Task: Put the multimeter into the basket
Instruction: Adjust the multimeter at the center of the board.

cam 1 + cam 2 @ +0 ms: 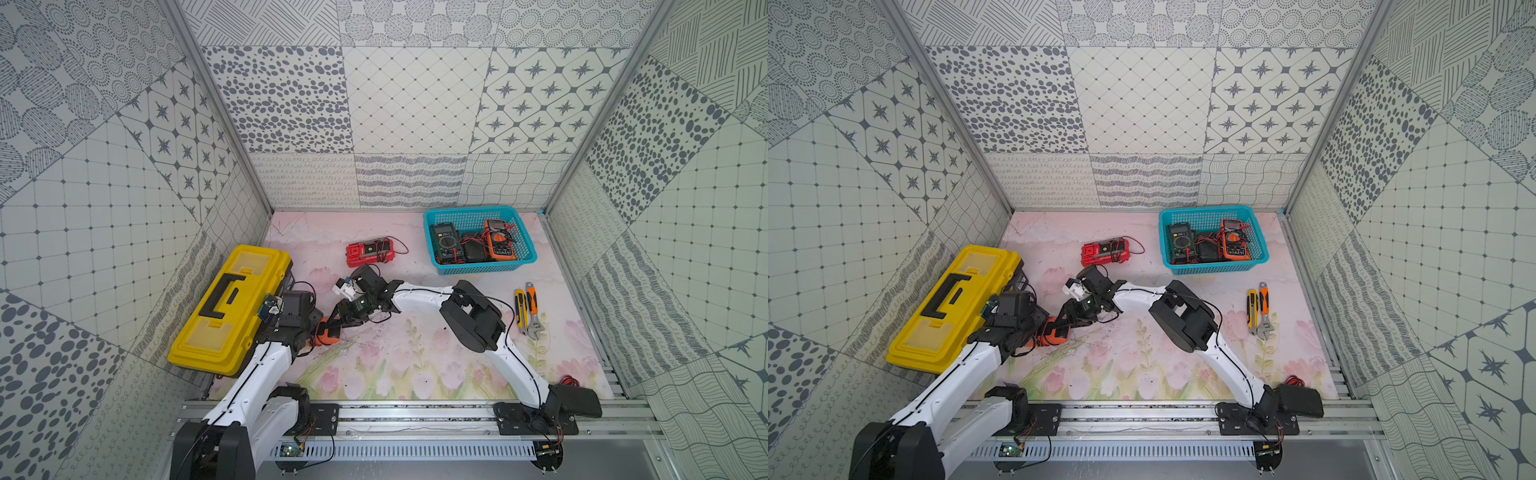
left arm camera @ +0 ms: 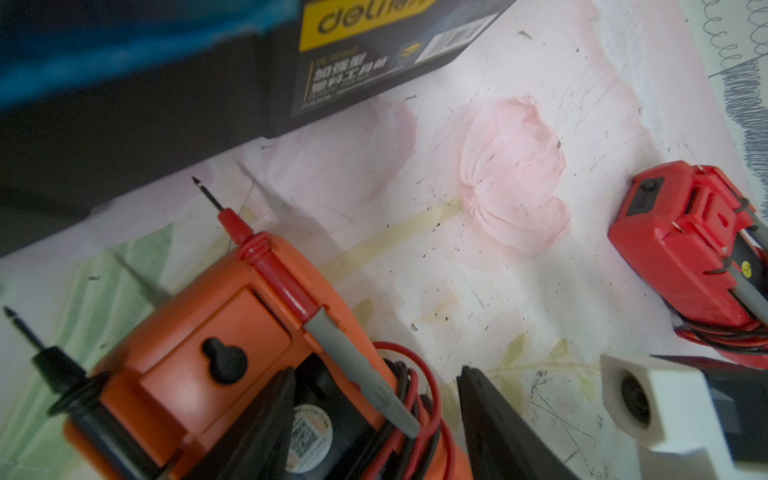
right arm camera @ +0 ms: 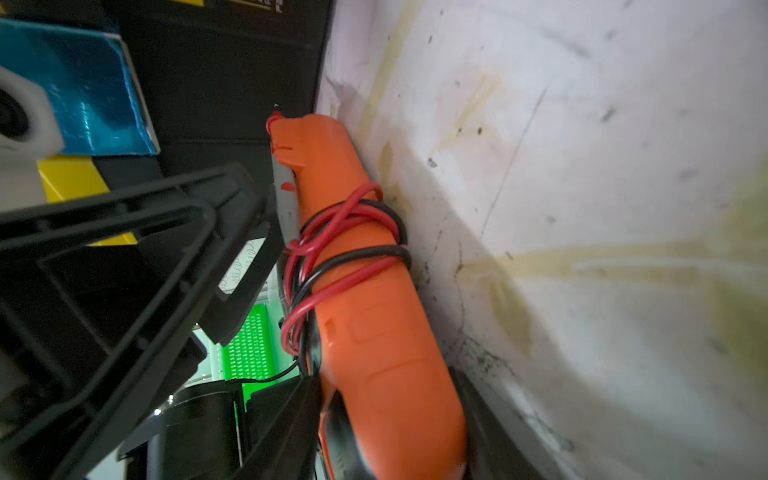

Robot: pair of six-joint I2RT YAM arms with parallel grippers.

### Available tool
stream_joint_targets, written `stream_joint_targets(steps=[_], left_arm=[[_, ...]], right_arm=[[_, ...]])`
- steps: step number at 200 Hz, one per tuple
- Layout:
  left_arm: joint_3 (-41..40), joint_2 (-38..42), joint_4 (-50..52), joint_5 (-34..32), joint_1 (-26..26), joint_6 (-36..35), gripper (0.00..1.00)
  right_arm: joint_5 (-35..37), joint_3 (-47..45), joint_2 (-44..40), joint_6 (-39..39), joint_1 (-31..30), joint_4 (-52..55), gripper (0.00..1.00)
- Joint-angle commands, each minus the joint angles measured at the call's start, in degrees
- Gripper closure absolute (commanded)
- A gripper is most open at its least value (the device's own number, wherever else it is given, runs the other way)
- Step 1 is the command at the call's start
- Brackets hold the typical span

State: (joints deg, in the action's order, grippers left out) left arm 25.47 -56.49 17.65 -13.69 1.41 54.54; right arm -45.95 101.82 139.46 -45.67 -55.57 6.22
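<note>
Right gripper (image 3: pixel 386 419) clamped on the orange plastic multimeter (image 3: pixel 374 316), far from the rectangular teal-blue mesh basket (image 1: pixel 486 268)

Its two black fingers (image 3: pixel 286 419) press against opposite faces of the meter's near end. The meter is wound with red and black leads and lies down on the flower-printed table mat (image 3: pixel 582 208). Facing it, the left gripper (image 2: pixel 376 370) stands spread: one finger lies over the meter's back, while its partner sits clear beside the leads. Just beside the left gripper stands the yellow plastic toolbox with a black handle (image 1: pixel 232 307). Farther out from both grippers lies a red multimeter (image 1: pixel 370 252). Well beyond that sits the basket, which holds a dark green meter (image 1: pixel 445 245) and an orange-and-black meter (image 1: pixel 498 243).
</note>
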Motion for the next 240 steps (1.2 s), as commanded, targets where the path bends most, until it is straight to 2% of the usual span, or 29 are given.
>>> stream_joint_targets(steps=[1, 14, 60, 103, 133, 209, 240], left_arm=[[-1.57, -2.48, 8.99, 18.88, 1.0, 4.03, 0.34], [-1.32, -2.4, 8.96, 19.19, 1.04, 3.91, 0.34], [2.12, -0.64, 11.42, 20.07, 1.11, 1.26, 0.29], [7.33, 2.07, 13.94, 22.52, 1.14, -1.38, 0.24], [10.15, 2.66, 14.6, 24.44, 1.07, -2.62, 0.22], [15.62, 0.04, 14.02, 23.66, 1.08, -5.23, 0.2], [17.21, -1.29, 12.95, 21.81, 1.06, -5.06, 0.19]], right_arm=[[0.19, 2.15, 1.52, 1.68, -2.52, -3.6, 0.67], [0.25, 1.73, 0.98, 2.28, -2.52, -3.5, 0.77], [5.95, -4.0, -6.0, 9.07, -1.55, 0.55, 1.0], [11.1, -14.87, -16.08, 12.74, 2.49, 0.48, 1.0], [16.84, -18.7, -22.76, 17.89, 4.6, 6.26, 1.0], [42.83, -17.08, -36.36, 33.7, 5.8, 26.37, 1.0], [56.22, -15.41, -38.97, 40.25, 4.56, 32.73, 1.0]])
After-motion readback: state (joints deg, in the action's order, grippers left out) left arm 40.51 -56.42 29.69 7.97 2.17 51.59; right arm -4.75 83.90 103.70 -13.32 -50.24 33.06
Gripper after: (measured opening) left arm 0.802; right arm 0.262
